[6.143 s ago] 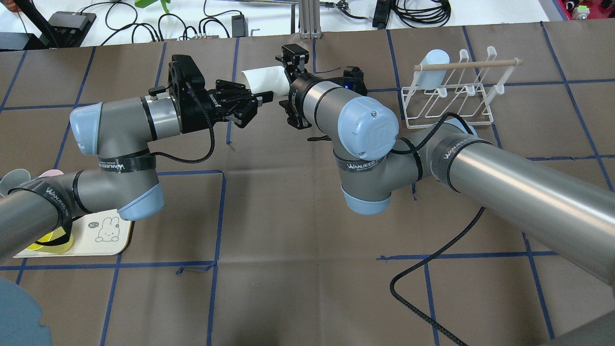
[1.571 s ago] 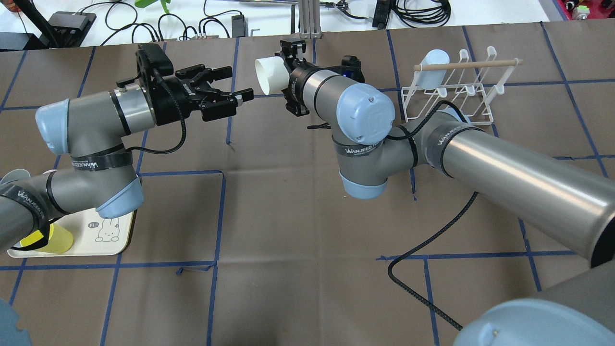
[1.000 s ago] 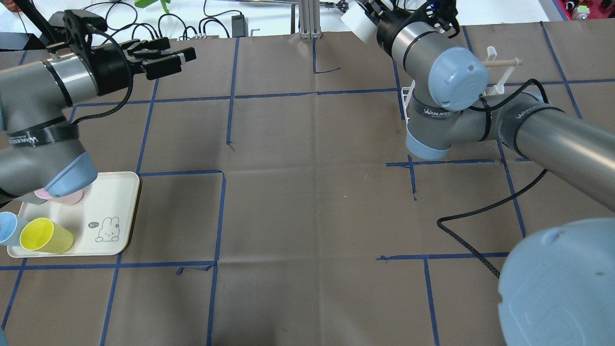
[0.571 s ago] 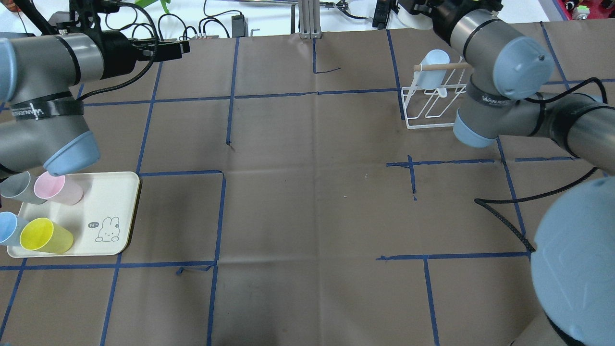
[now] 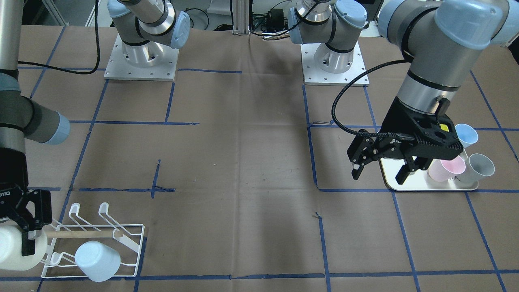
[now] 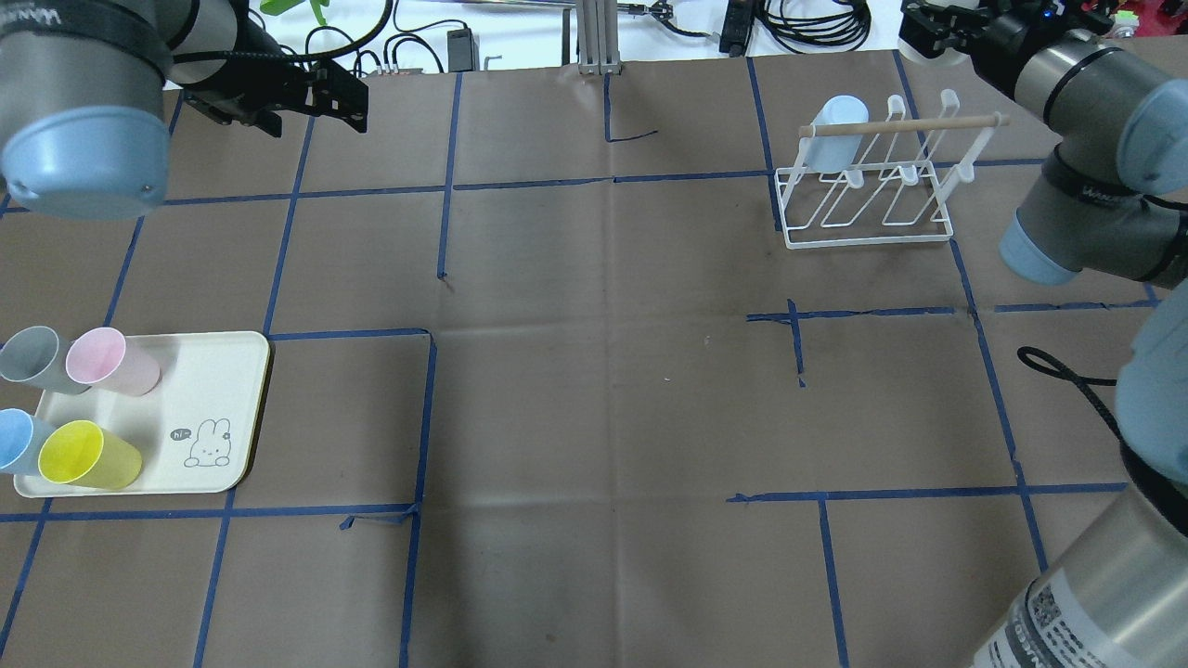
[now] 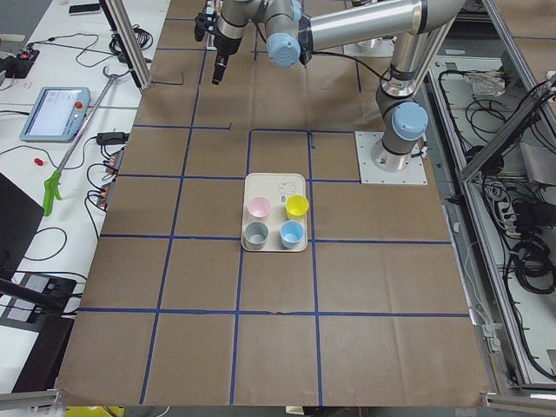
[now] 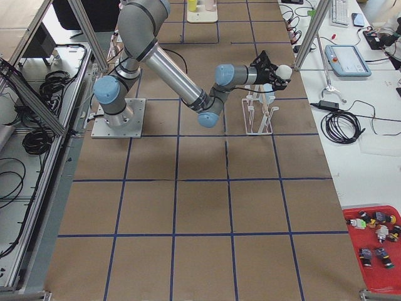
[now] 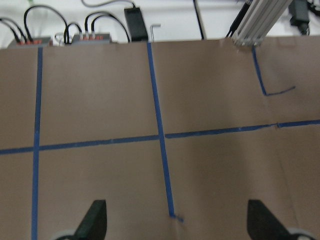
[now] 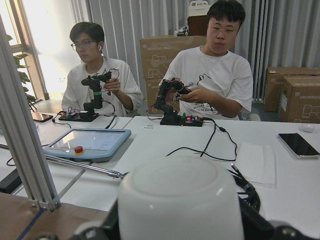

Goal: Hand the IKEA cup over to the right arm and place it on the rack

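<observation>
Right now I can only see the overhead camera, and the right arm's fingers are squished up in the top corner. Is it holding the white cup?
Observer: Yes. The front camera shows the white cup pinched in the right arm's fingers.
Operator: Is it on the rack yet?
Observer: Not yet. From the front it hangs beside the rack, near the end of the wooden rod.
Operator: Is the other arm holding something?
Observer: No. Its wrist camera shows the left fingers spread wide, with only brown table between them.
</observation>
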Controlling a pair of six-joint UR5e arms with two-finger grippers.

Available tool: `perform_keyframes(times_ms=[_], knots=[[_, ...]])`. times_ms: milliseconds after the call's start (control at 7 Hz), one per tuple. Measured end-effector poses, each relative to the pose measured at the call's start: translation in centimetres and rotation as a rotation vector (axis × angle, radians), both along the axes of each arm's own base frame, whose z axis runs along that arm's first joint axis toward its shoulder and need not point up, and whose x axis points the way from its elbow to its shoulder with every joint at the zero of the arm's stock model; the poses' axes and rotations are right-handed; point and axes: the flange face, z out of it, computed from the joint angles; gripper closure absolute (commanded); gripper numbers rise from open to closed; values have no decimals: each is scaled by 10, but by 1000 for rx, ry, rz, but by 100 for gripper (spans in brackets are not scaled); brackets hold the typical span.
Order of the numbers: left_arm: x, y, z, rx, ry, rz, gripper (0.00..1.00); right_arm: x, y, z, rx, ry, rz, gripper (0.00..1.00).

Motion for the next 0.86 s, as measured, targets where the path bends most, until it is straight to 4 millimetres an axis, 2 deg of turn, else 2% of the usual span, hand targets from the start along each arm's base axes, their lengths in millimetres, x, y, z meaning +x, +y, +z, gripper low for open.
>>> perform_keyframes(times_ms=[286, 429, 857], knots=[[-4, 37, 18, 185, -42, 86, 1, -38, -14, -25, 2, 1, 2, 91], [-10, 49, 21, 217, -51, 96, 1, -46, -18, -33, 4, -1, 2, 91], [-26, 67, 16, 236, -56, 82, 1, -50, -21, -54, 14, -8, 6, 91]])
